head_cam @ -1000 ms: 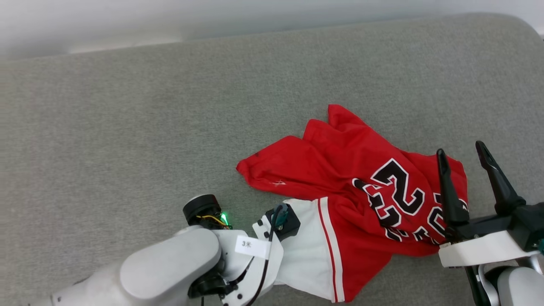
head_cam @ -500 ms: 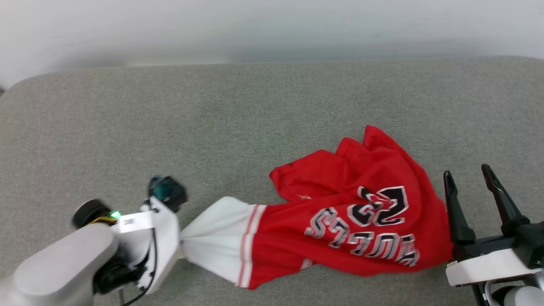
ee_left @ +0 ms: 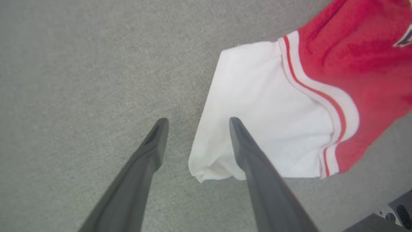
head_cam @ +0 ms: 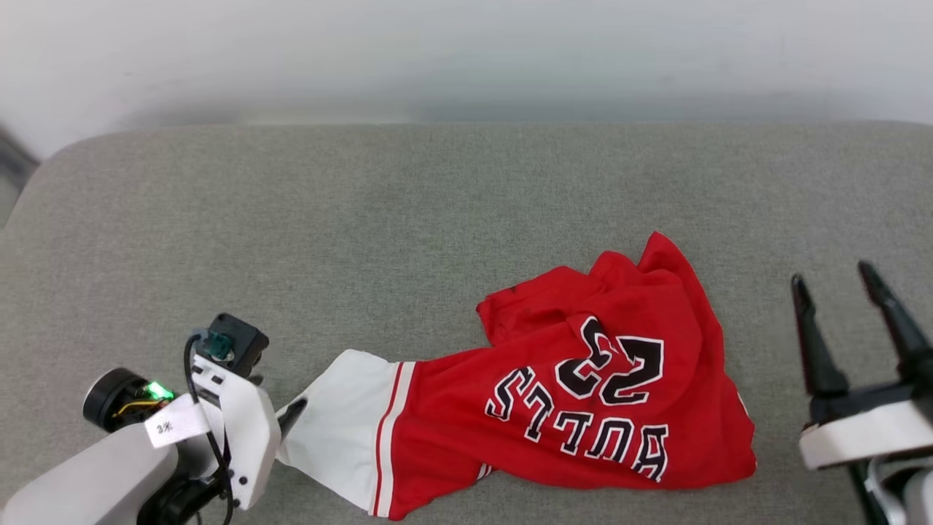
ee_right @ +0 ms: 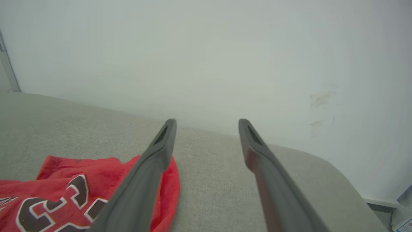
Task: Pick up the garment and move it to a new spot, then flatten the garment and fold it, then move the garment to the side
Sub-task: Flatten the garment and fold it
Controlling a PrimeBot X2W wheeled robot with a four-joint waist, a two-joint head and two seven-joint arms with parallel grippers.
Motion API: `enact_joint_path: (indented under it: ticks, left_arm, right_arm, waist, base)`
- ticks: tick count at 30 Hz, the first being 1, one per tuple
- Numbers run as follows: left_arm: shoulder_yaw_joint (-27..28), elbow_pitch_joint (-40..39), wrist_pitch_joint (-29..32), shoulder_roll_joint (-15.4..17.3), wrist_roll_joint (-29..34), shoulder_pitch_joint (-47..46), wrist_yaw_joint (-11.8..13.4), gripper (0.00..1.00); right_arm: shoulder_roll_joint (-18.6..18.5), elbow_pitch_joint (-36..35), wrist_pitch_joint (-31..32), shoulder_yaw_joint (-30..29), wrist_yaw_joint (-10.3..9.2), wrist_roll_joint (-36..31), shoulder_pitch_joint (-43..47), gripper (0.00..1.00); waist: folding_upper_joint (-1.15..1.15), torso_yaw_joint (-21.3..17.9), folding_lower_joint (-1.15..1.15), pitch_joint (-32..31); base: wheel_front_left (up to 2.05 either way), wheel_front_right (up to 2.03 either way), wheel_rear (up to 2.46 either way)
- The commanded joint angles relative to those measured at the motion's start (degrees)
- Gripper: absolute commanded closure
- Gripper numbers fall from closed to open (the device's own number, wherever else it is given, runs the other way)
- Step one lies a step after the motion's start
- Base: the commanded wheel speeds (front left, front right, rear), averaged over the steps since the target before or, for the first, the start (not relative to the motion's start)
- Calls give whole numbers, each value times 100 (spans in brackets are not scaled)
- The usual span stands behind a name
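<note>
Head view: the garment (head_cam: pixel 583 394), a red jersey tee, lies crumpled on the grey cushion (head_cam: pixel 364 219), right of centre and toward the near edge. Its black, white-outlined "BULLS 23" lettering (head_cam: pixel 590 408) faces up and reads upside down from the camera. One white sleeve (head_cam: pixel 342 423) with red-and-white stripe trim stretches flat toward the robot's left. At lower left the left gripper (head_cam: pixel 291 414) sits right at that sleeve's end, one dark finger showing past the white wrist housing.

Left wrist view: the left gripper (ee_left: pixel 197 120) has its jaws spread wide, nothing clamped. One finger overlaps the white sleeve (ee_left: pixel 264 106), the other is over bare cushion. Cannot tell if the tip touches the cloth.

At lower right in the head view the right gripper (head_cam: pixel 832 275) is near the garment's right edge, apart from it, jaws wide and empty. Right wrist view: the garment (ee_right: pixel 64 187) is at lower left, pale wall (ee_right: pixel 193 48) behind.
</note>
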Motion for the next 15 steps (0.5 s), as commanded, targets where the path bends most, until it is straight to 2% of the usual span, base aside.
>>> enact_joint_path:
  ticks: [1, 5, 8, 11, 15]
  left_arm:
    - [61, -56, -194, -24, 70, 101, 94, 0]
    - [318, -240, -1124, -83, 315, 249, 483, 0]
    - [496, -348, -1814, -193, 464, 435, 820, 0]
    - [652, -412, -2445, -302, 593, 627, 1159, 0]
    - [916, -430, -3162, -502, 721, 870, 1589, 0]
  right_arm:
    - [-105, -60, 60, -4, -4, 41, -132, 0]
    - [-713, -267, 628, 244, -4, 212, -573, 0]
    - [-1334, -361, 1438, 730, -4, 530, -985, 0]
    - [-2001, -446, 2620, 1404, -4, 1088, -1397, 0]
    - [-2750, -640, 4368, 2324, -4, 2207, -1881, 0]
  waist:
    - [0, 36, 0, -61]
    - [0, 104, 0, -157]
    - [0, 161, 0, -189]
    - [0, 217, 0, -178]
    - [0, 286, 0, -98]
  base:
    - [0, 0, 0]
    - [0, 0, 0]
    - [0, 0, 0]
    - [0, 0, 0]
    - [0, 0, 0]
